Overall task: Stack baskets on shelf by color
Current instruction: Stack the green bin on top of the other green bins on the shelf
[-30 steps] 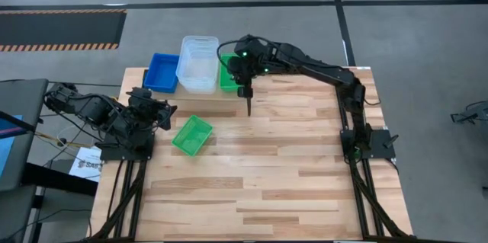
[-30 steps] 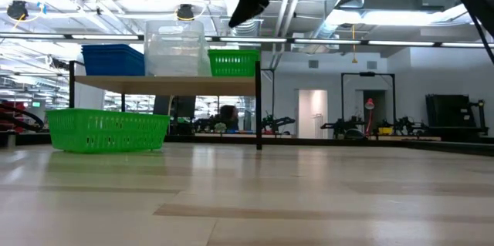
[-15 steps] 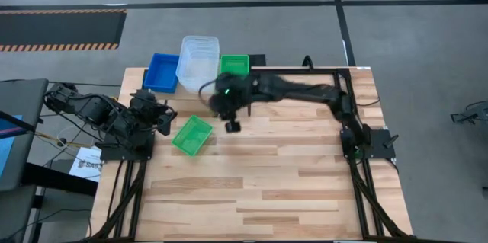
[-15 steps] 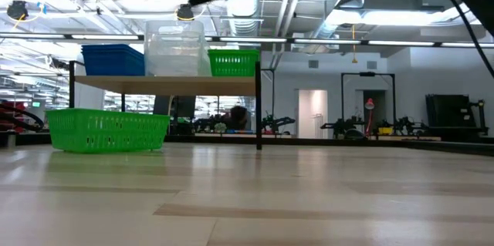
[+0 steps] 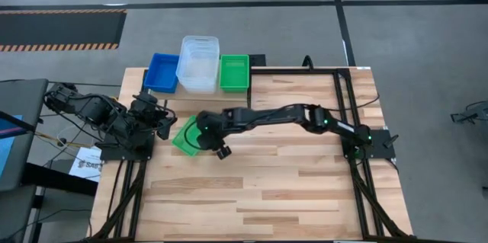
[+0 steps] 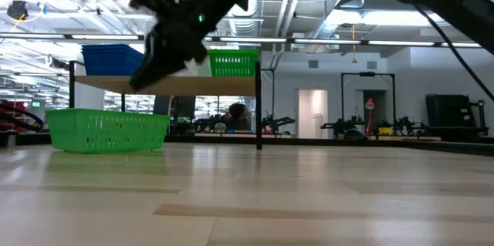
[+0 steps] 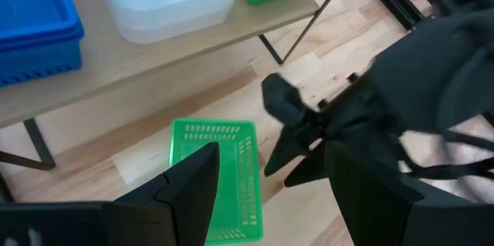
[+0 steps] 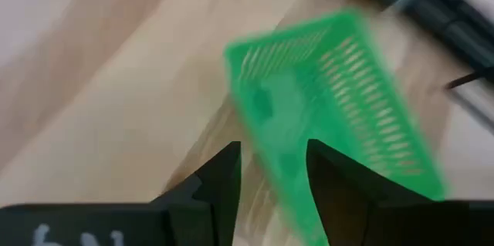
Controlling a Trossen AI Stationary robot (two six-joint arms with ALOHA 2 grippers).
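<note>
one loose green slatted plastic basket [image 5: 190, 135] on the slatted wooden table [image 5: 305, 190] just beneath my right claw [image 8: 272, 170], fingers parted with nothing between them, blue stack [image 5: 162, 72], clear stack [image 5: 199, 64] and second green basket [image 5: 234, 72] on the wood-topped shelf [image 6: 166, 83] beyond, my left claw [image 7: 266, 180] partly open nearby

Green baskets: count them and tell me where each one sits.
2 visible: one green basket on the shelf beside the clear stack, one on the table under the right gripper. More may be nested, hidden.
</note>
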